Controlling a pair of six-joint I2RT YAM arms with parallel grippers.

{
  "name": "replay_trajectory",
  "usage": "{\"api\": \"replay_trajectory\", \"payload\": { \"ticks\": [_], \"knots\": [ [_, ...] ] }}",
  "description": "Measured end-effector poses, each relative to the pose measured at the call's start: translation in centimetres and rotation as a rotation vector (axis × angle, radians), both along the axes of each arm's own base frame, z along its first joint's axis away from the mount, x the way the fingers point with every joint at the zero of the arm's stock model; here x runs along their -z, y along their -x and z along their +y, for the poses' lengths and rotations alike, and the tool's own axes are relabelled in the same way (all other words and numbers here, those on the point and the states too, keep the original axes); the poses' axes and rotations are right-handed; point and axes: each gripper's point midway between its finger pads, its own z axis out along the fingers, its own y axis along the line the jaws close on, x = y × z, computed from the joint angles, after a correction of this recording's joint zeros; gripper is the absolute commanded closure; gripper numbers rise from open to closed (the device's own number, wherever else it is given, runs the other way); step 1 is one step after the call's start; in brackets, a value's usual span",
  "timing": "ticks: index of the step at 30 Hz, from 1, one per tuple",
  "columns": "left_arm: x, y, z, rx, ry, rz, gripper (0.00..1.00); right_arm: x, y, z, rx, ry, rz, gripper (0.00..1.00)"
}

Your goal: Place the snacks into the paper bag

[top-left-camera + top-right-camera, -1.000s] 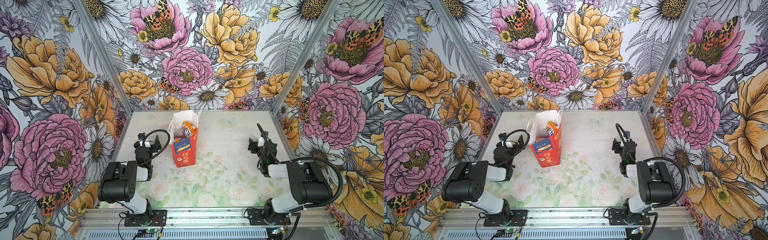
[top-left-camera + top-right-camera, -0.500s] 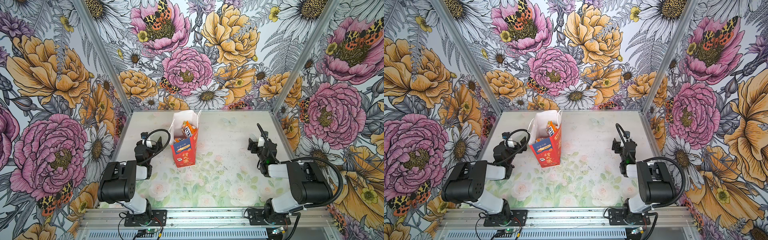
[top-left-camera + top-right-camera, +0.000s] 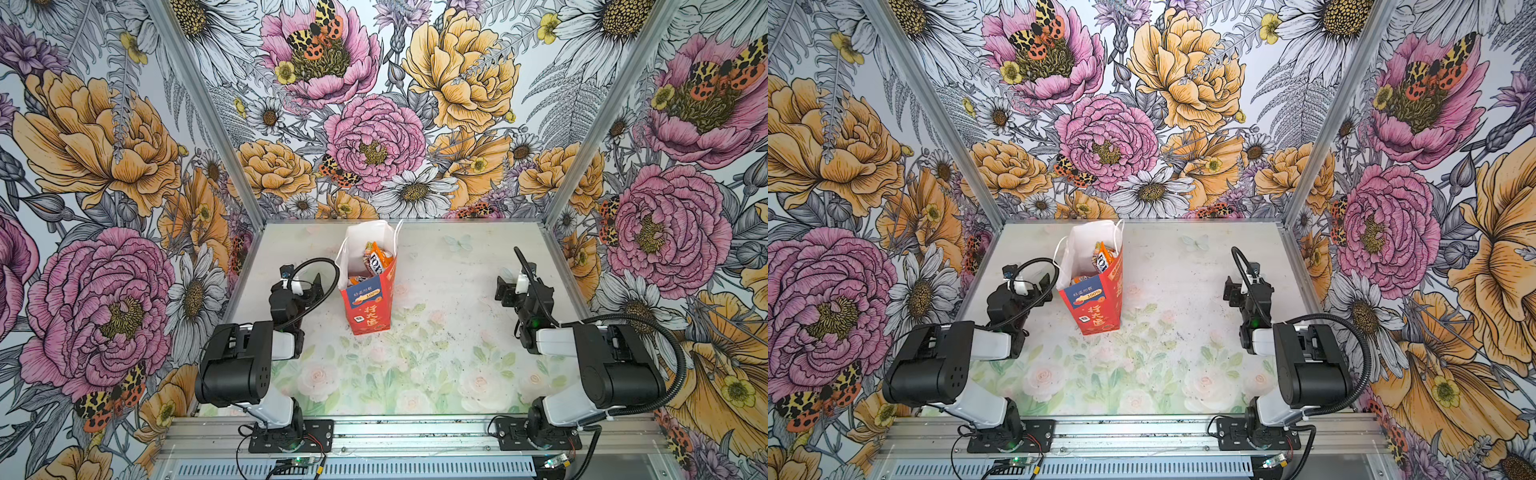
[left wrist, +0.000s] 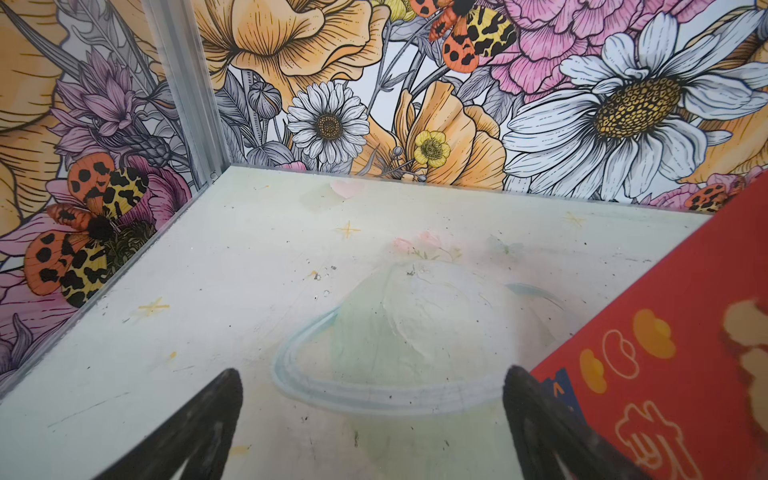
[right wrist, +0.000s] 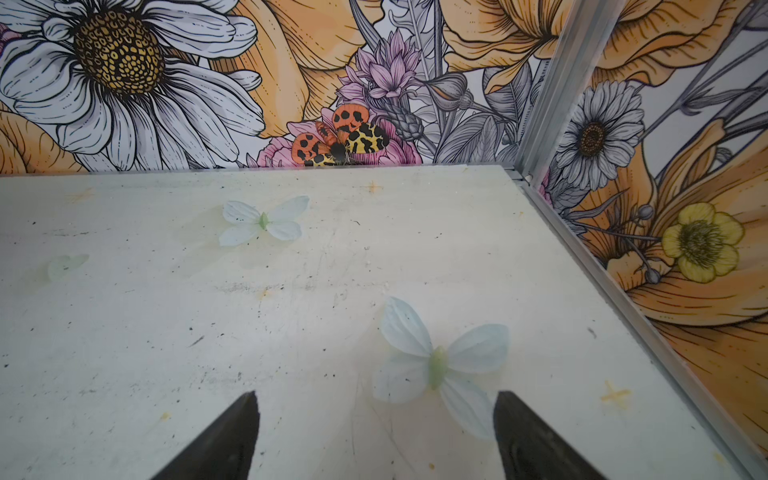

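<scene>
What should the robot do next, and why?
Probably just retreat to a rest pose: orange packets sit inside the upright paper bag, the left gripper and right gripper are open and empty, and no snack shows on the table.

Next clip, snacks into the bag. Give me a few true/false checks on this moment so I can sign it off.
1. The paper bag stands upright on the table. True.
2. The left tool is shut on an orange packet. False: its jaws are open with nothing between them, and it sits beside the bag.
3. Orange packets show inside the bag's open mouth. True.
4. The right tool reaches into the bag. False: it is open and empty over the tabletop on the right side, well apart from the bag.
</scene>
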Motion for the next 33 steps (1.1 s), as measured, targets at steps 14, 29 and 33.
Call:
{"api": "replay_trajectory", "payload": {
  "ticks": [14, 29, 33],
  "knots": [
    [0.16, 0.01, -0.48, -0.023, -0.016, 0.007, 0.01, 0.0, 0.0, 0.0, 0.0, 0.0, 0.0, 0.0],
    [0.44, 0.09, -0.27, -0.041, -0.021, 0.02, 0.01, 0.0, 0.0, 0.0, 0.0, 0.0, 0.0, 0.0],
    [0.43, 0.09, -0.24, -0.043, -0.021, 0.019, 0.01, 0.0, 0.0, 0.0, 0.0, 0.0, 0.0, 0.0]
  ]
}}
